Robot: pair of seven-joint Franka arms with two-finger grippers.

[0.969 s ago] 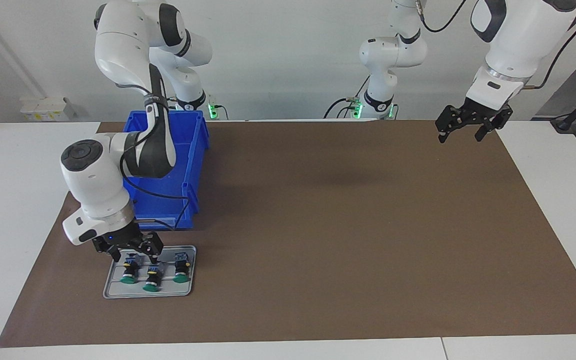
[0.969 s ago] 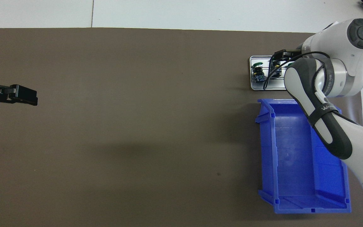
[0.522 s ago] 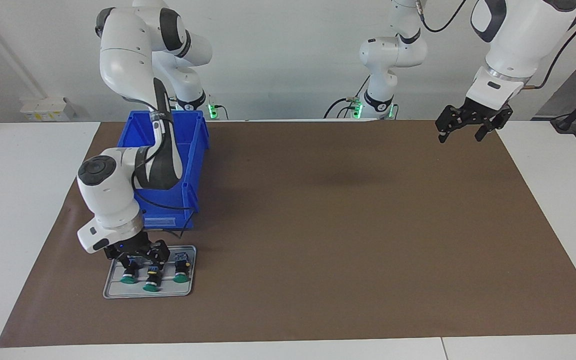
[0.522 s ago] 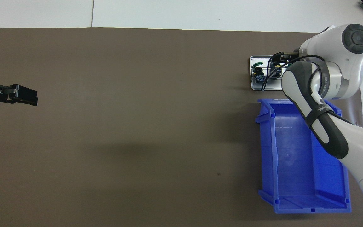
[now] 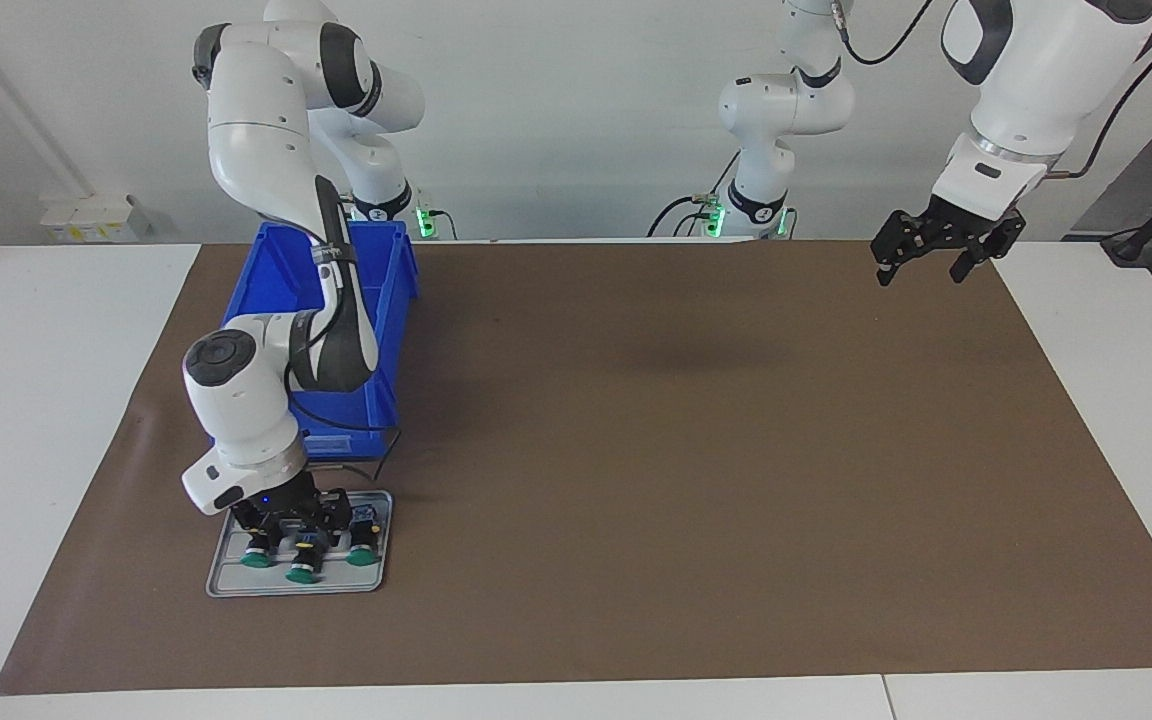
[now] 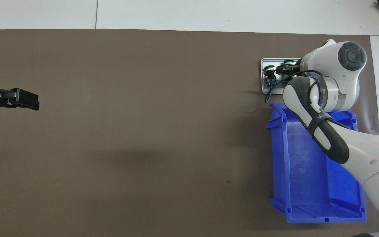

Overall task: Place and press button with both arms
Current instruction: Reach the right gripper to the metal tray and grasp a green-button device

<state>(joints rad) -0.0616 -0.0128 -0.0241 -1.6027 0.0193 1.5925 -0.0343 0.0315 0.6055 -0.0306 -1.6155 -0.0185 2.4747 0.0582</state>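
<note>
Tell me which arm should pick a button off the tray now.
Right. The right gripper is already down over the buttons on the tray; the left gripper waits high at its own end.

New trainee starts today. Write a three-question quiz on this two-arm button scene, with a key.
1. True or false: the right gripper is low over the grey tray.
2. How many green-capped buttons lie on that tray?
3. What does the left gripper hang over? A) the blue bin B) the brown mat's corner C) the tray

Key: 1 true; 2 three; 3 B
</note>
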